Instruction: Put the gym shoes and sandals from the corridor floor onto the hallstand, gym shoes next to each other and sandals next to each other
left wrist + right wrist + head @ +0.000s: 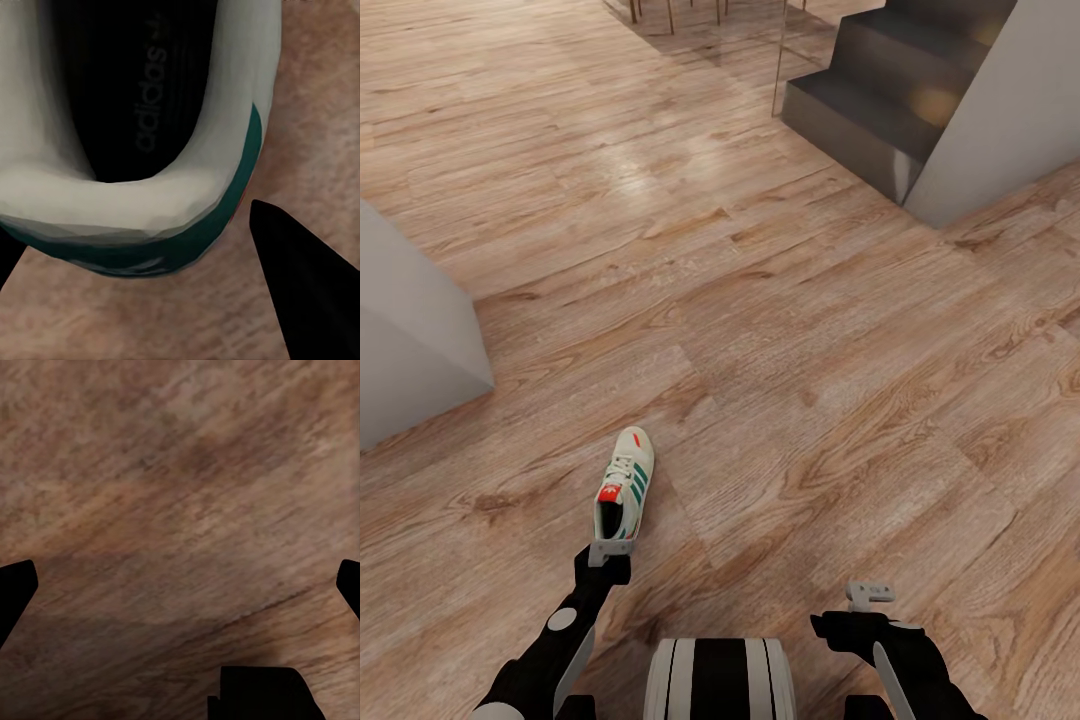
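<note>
One gym shoe (625, 488), cream-white with green stripes and a red tongue tab, lies toe away from me on the corridor floor (810, 330). My left gripper (608, 553) is at its heel. In the left wrist view the heel collar (150, 202) sits between the two black fingers (300, 285), the right-hand one still clear of it; my left gripper (131, 225) is not yet shut on the shoe. My right gripper (870, 592) hovers open over bare planks (180, 510), holding nothing. The sandals and the hallstand are out of view.
A pale grey wall block (410, 330) juts in at the left. Dark stairs (880, 90) with a white side wall (1010, 110) stand at the upper right. Thin chair legs (670, 15) show at the top. Open floor lies ahead.
</note>
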`<state>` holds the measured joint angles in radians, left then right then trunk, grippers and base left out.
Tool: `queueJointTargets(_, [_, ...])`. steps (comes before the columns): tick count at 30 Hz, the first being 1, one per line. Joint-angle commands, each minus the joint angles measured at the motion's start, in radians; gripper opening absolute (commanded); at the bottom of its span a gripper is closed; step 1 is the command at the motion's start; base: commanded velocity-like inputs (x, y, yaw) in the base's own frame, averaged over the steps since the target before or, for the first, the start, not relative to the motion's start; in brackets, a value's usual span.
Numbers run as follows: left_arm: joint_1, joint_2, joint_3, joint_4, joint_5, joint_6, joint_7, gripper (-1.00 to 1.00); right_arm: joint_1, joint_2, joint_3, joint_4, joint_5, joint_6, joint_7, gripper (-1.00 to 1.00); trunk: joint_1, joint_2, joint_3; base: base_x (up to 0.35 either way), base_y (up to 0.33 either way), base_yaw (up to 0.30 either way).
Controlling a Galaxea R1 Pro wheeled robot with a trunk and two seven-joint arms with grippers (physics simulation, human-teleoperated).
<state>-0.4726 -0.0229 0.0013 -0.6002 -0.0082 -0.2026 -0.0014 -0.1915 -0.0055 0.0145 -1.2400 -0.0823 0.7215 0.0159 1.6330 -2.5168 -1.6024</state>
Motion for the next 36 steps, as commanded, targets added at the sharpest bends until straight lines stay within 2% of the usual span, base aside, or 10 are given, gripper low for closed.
queueJointTargets(1, [0.000,0.000,0.000,0.000,-0.001,-0.003,0.000,-1.00,0.000,-0.001,0.001,-0.001,-0.008,0.004,-0.003,1.00,0.000,0.000,0.000,0.000,0.000,0.000])
queueJointTargets(9, [0.000,0.000,0.000,0.000,-0.001,-0.003,0.000,-1.00,0.000,-0.001,0.001,-0.001,-0.008,0.004,-0.003,1.00,0.000,0.000,0.000,0.000,0.000,0.000])
queueJointTargets(18, [-0.001,0.001,0.001,-0.006,0.000,-0.002,0.001,-1.00,0.000,-0.001,0.001,-0.001,-0.008,0.004,-0.003,1.00,-0.004,0.002,0.034,0.000,0.000,0.000])
queueJointTargets(20, [-0.001,0.002,0.002,-0.043,-0.001,0.018,0.002,-1.00,0.000,-0.001,0.000,-0.001,-0.008,0.004,-0.002,1.00,-0.005,0.002,0.042,0.000,0.000,0.000])
queueJointTargets(26, [-0.001,0.006,0.002,-0.163,-0.001,0.234,0.003,-1.00,0.000,-0.001,0.003,-0.001,-0.008,0.004,-0.002,1.00,-0.008,0.004,0.065,0.000,0.000,0.000])
queueJointTargets(28, [-0.001,0.006,0.003,-0.200,-0.001,0.268,0.003,-1.00,0.000,-0.001,0.005,-0.001,-0.008,0.003,-0.002,1.00,-0.009,0.004,0.073,0.000,0.000,0.000])
queueJointTargets(29, [-0.001,0.006,0.003,-0.238,-0.001,0.313,0.003,-1.00,0.000,-0.001,0.005,-0.001,-0.008,0.003,-0.002,1.00,-0.009,0.004,0.077,0.000,0.000,0.000])
queueJointTargets(30, [-0.001,0.006,0.003,-0.326,-0.001,0.432,0.003,-1.00,0.000,-0.002,0.004,-0.002,-0.008,0.003,-0.003,1.00,-0.010,0.005,0.081,0.000,0.000,0.000])
queueJointTargets(32, [-0.001,0.006,0.003,-0.415,-0.001,0.548,0.003,-1.00,0.000,-0.003,0.003,-0.028,-0.007,0.004,-0.003,1.00,-0.010,0.005,0.088,0.000,0.000,0.000])
queueJointTargets(36, [-0.001,0.003,0.001,-0.585,0.000,0.674,0.002,-1.00,0.000,-0.002,0.000,-0.126,-0.007,0.004,-0.004,1.00,-0.012,0.006,0.104,0.000,0.000,0.000])
